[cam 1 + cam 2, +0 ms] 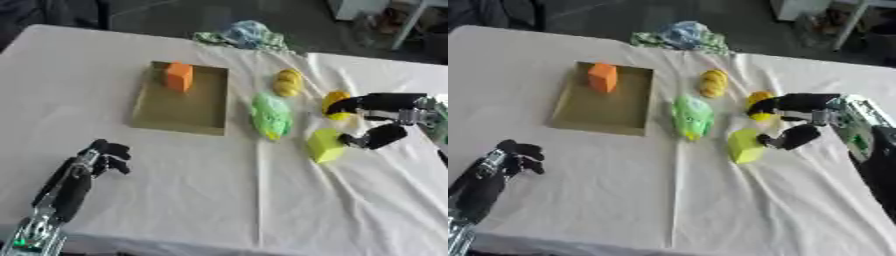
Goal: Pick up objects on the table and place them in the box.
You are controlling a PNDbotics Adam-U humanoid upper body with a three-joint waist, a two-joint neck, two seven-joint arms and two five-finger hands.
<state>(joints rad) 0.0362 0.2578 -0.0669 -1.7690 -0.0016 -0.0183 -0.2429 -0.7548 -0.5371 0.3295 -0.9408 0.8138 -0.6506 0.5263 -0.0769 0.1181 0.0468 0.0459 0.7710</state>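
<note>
A shallow tan box (184,107) lies on the white cloth with an orange block (178,76) standing in its far corner. To its right lie a green bag-like thing (271,116), a yellow lumpy object (288,82), a yellow-green block (325,145) and a yellow round object (333,104). My right hand (798,117) reaches in from the right, fingers spread: the upper fingers lie over the yellow round object, the thumb (376,137) sits at the block's right side. It grips nothing. My left hand (92,167) rests at the lower left, fingers curled, holding nothing.
A crumpled blue-green cloth bundle (245,36) lies at the table's far edge. The white tablecloth (219,200) is creased down the middle. Dark floor and furniture legs show beyond the far edge.
</note>
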